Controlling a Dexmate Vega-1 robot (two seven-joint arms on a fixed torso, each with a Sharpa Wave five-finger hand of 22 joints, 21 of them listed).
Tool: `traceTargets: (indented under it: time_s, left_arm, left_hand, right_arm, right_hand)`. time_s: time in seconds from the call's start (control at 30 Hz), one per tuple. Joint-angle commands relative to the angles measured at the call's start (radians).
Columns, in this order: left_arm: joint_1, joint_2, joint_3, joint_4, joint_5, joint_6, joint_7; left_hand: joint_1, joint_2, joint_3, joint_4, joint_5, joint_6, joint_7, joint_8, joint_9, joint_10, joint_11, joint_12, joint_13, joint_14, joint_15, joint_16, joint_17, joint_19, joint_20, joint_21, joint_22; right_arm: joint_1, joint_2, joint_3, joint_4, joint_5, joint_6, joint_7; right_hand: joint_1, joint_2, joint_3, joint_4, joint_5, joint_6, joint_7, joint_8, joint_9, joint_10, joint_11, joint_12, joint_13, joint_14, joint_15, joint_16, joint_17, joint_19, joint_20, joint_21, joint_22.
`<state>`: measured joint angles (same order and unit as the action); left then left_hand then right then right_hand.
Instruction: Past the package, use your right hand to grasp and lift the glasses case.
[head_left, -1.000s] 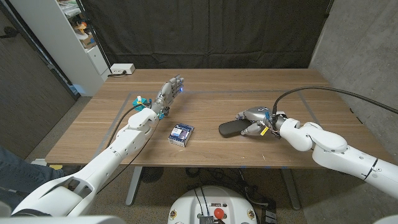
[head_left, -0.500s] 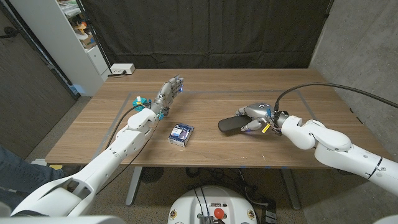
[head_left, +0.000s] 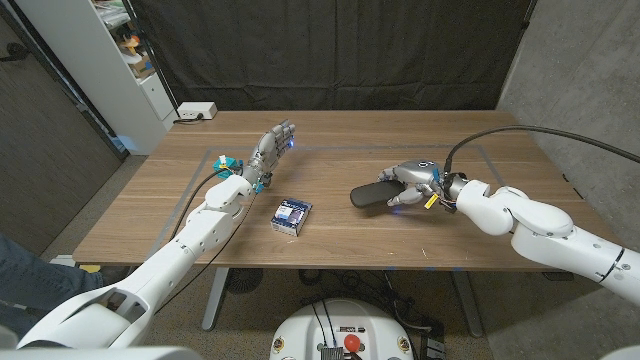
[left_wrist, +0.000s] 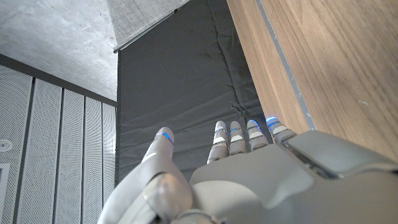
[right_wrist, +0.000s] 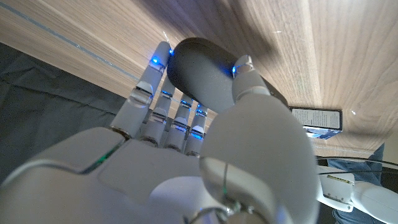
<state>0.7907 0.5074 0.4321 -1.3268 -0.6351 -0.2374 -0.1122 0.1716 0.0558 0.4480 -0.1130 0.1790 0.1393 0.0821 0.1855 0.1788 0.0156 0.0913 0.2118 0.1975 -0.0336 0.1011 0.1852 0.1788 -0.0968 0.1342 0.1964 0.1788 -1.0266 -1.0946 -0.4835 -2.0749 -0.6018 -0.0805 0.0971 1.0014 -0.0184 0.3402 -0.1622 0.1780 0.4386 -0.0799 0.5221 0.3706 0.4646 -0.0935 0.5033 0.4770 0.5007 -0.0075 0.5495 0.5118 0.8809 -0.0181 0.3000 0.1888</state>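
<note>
glasses case gripped in right hand, above table

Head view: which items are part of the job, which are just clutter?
Job:
- glasses case, dark, gripped by the right hand
- package, the landmark, on the table

Lying about:
- left hand, holding nothing
- white box at the far left corner
- shelf unit

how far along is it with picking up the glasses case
Done: the right hand has reached to the right of the package and its fingers wrap the glasses case. In hand: the lift; whether the case is clear of the table is hard to tell. Left: raising it plainly off. The left hand holds nothing.
</note>
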Motion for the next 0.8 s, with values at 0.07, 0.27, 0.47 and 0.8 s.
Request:
traceTargets:
  time_s: [0.07,0.27,0.47,0.8]
  left_arm:
    - [0.005,0.001,0.000,-0.011,0.004,-0.003,0.005]
    - [0.009,0.005,-0.001,-0.021,0.006,0.001,0.012]
    - [0.009,0.003,0.000,-0.022,0.008,-0.002,0.013]
    - [0.008,0.000,0.003,-0.018,0.006,0.000,0.012]
  left_hand:
    - [0.003,0.009,-0.003,-0.001,0.000,0.008,0.005,0.003,0.002,0.002,0.004,0.003,0.002,-0.001,0.006,0.004,0.005,-0.001,0.010,0.006,0.005]
    - [0.003,0.009,-0.003,-0.001,0.000,0.010,0.003,0.003,0.002,0.002,0.003,0.003,0.001,-0.001,0.004,0.005,0.004,-0.001,0.009,0.006,0.005]
    - [0.003,0.009,-0.003,-0.001,0.000,0.009,0.003,0.003,0.002,0.002,0.004,0.003,0.002,-0.001,0.003,0.005,0.004,-0.002,0.009,0.006,0.005]
    - [0.003,0.010,-0.003,-0.002,0.000,0.009,0.003,0.003,0.002,0.003,0.004,0.004,0.002,0.000,0.003,0.005,0.004,-0.001,0.009,0.006,0.005]
  right_arm:
    - [-0.010,-0.019,0.035,-0.013,0.019,0.022,-0.010]
    - [-0.017,-0.025,0.055,-0.018,0.026,0.032,-0.029]
    - [-0.021,-0.025,0.068,-0.015,0.040,0.045,-0.040]
    - [-0.035,-0.027,0.100,-0.022,0.067,0.059,-0.067]
  right_hand:
    - [0.152,0.155,0.010,0.007,0.010,0.297,-0.098,0.004,0.024,0.018,-0.020,0.008,0.014,0.047,-0.102,0.001,0.005,0.000,-0.008,0.009,0.003]
    - [0.152,0.156,0.009,0.009,0.010,0.296,-0.100,0.003,0.024,0.018,-0.019,0.010,0.018,0.053,-0.103,0.000,0.007,0.003,-0.009,0.012,0.003]
    - [0.154,0.155,0.010,0.009,0.011,0.297,-0.099,0.003,0.023,0.023,-0.020,0.014,0.023,0.057,-0.102,-0.004,0.007,0.007,-0.009,0.014,0.003]
    - [0.151,0.158,0.009,0.013,0.011,0.302,-0.098,0.004,0.022,0.026,-0.020,0.018,0.029,0.061,-0.101,-0.007,0.010,0.010,-0.010,0.018,0.004]
